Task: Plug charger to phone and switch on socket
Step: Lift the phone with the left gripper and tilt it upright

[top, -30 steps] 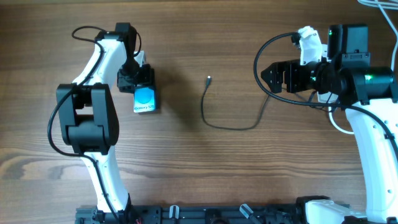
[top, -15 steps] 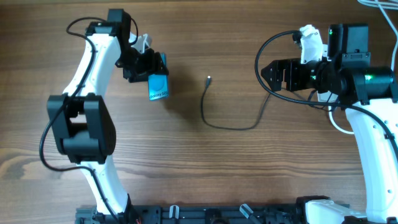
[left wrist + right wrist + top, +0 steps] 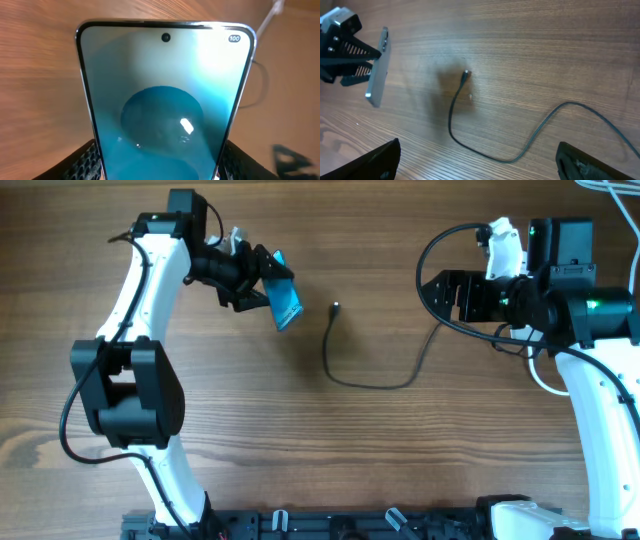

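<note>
Phone (image 3: 284,302): hangs above the table (image 3: 300,460), far and left of centre, clamped between the left gripper's (image 3: 262,286) jaws, free end angled toward the charger (image 3: 385,387) plug just right, probably for mating. Right gripper (image 3: 432,290) hovers further right, jaws spread, empty.

So in the last second the left pincer (image 3: 264,282) swung the phone (image 3: 285,304) up and to the right across the desk (image 3: 300,460). It was flat with the screen facing up. Now it's tipped on edge, way closer to the plug (image 3: 336,307) of the charger (image 3: 370,384).
</note>
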`<action>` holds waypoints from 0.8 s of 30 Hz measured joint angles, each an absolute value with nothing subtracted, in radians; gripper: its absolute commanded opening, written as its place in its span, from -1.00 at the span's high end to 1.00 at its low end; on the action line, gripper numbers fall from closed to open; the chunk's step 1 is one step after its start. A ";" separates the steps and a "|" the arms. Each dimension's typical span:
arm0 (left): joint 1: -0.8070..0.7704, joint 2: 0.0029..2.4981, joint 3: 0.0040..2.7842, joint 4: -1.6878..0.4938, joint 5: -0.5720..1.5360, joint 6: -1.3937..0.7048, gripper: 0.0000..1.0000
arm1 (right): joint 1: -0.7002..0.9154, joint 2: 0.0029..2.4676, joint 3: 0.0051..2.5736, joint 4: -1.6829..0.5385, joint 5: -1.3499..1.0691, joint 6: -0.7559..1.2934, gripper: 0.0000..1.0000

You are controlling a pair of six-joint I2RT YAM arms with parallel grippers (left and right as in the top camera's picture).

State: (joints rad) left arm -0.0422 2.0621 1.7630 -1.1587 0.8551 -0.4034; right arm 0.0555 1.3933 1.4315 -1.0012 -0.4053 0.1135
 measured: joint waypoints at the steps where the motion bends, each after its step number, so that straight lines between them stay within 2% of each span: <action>1: -0.042 2.062 1.763 -1.162 0.890 -0.415 -0.22 | 0.056 1.393 1.431 -0.999 -0.408 0.133 -0.99; 7: -0.050 2.062 1.763 -1.168 1.061 -0.474 -0.23 | 0.056 1.393 1.431 -0.984 -0.412 0.237 -0.99; 11: -0.061 2.062 1.763 -1.177 1.101 -0.538 -0.09 | 0.056 1.393 1.431 -0.982 -0.412 0.275 -0.99; 24: -0.125 2.062 1.763 -1.178 1.178 -0.875 -0.01 | 0.062 1.393 1.431 -0.952 -0.411 0.360 -0.99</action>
